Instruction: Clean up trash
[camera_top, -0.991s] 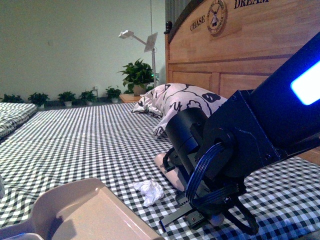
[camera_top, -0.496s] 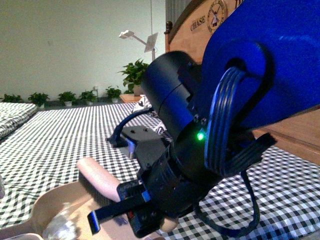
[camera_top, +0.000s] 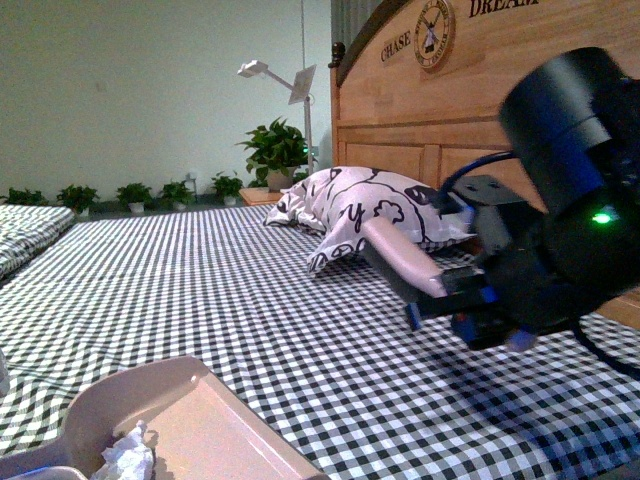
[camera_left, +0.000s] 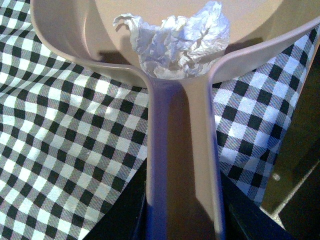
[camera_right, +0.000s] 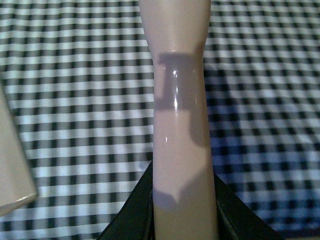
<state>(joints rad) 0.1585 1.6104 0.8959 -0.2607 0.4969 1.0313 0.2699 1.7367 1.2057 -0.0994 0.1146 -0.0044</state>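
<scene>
The trash, a crumpled wad of white tissue (camera_left: 175, 42), lies inside the beige dustpan (camera_left: 75, 35) at the pan's back, where the handle joins. It also shows in the front view (camera_top: 125, 458), in the dustpan (camera_top: 215, 420) at the bottom left. My left gripper (camera_left: 182, 220) is shut on the dustpan handle (camera_left: 182, 150). My right gripper (camera_top: 475, 310) is shut on the beige brush handle (camera_right: 182, 125) and holds the brush (camera_top: 400, 262) in the air at the right, above the checked bedspread. The brush's dark bristles show in the front view.
A black-and-white checked bedspread (camera_top: 220, 290) covers the bed. A white pillow with black pattern (camera_top: 350, 205) lies against the wooden headboard (camera_top: 500, 110) at the back right. A dustpan edge (camera_right: 12, 170) shows in the right wrist view. Potted plants and a lamp stand beyond the bed.
The tissue went from the bedspread into the dustpan. My right arm swept the brush across to the pan, then lifted it away to the right.
</scene>
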